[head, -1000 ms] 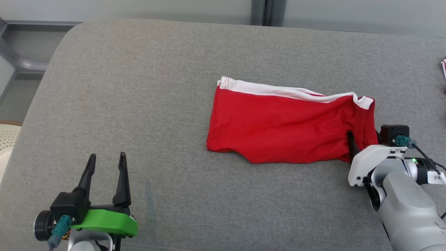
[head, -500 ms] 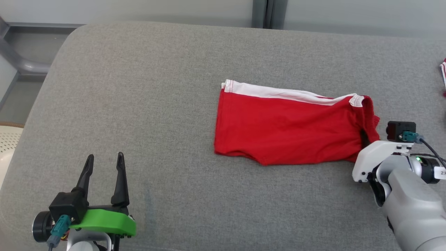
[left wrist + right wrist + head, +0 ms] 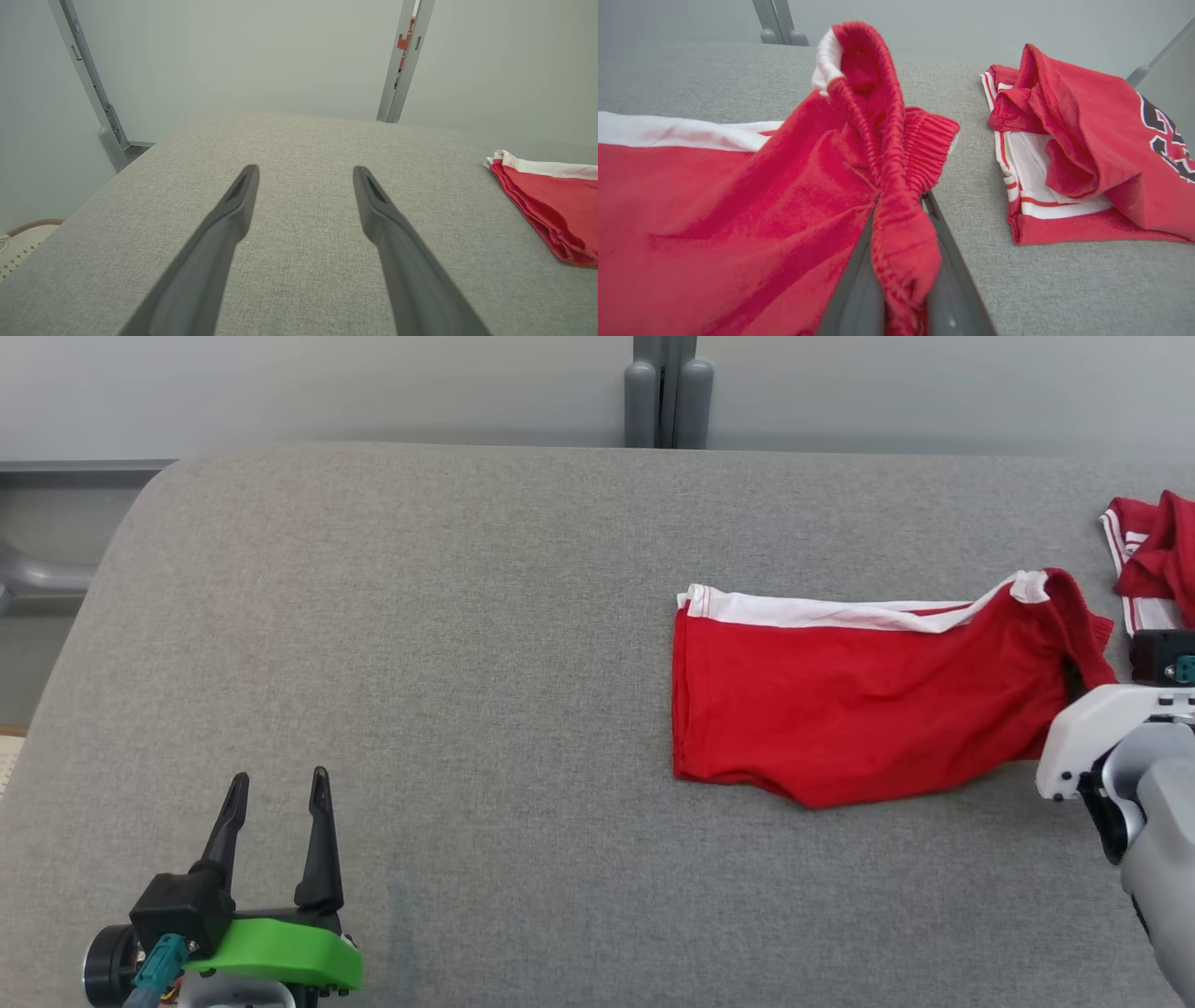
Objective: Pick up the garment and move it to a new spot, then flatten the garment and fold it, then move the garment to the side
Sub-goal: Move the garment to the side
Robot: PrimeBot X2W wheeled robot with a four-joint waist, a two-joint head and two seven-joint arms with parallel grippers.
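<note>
Bare grey woven tabletop (image 3: 420, 663) spans the frame's left and centre; folded red shorts with a white band (image 3: 840, 709) block centre right, a crumpled red-and-white jersey (image 3: 1153, 555) just beside them at upper right

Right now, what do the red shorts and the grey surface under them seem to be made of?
The red shorts: probably soft knit fabric, matte; it drapes in folds, and the waistband looks ribbed and elastic. The grey surface: likely woven upholstery cloth, matte, with a fine flecked weave and a rounded, padded-looking corner.
</note>
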